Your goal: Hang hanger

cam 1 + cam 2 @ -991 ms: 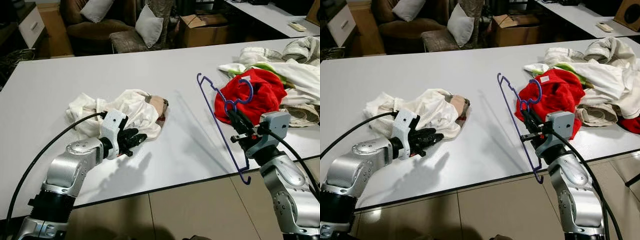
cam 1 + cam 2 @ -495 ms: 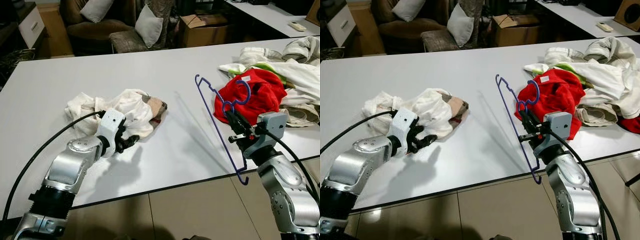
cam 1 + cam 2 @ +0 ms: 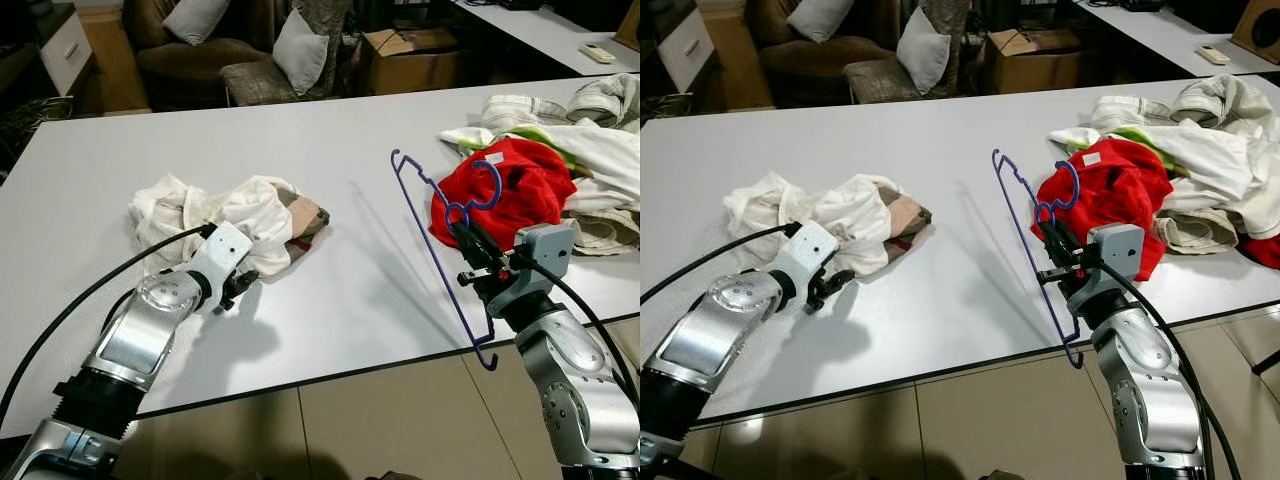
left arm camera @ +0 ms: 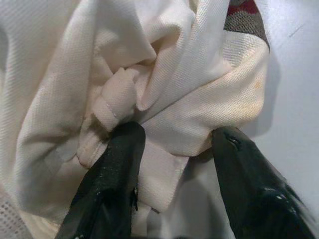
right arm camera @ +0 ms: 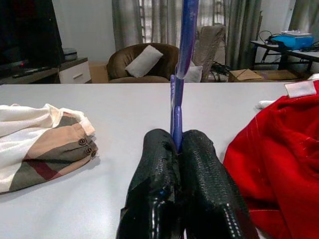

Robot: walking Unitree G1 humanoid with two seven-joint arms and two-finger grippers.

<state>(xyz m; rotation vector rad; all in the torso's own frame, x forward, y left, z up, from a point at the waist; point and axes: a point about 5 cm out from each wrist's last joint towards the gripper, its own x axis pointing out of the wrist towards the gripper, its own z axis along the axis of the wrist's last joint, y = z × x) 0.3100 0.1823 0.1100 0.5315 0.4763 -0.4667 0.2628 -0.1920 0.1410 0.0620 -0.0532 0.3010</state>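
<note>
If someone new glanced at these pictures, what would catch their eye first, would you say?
Probably the blue hanger, held tilted above the white table near its front edge, clamped in the right gripper. Next, the red garment behind it, and the left gripper open around a fold of the cream shirt.

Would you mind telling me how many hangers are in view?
1. The blue hanger is held upright by the right gripper above the table's near edge, beside the red garment. Others could be hidden under the clothes pile.
</note>
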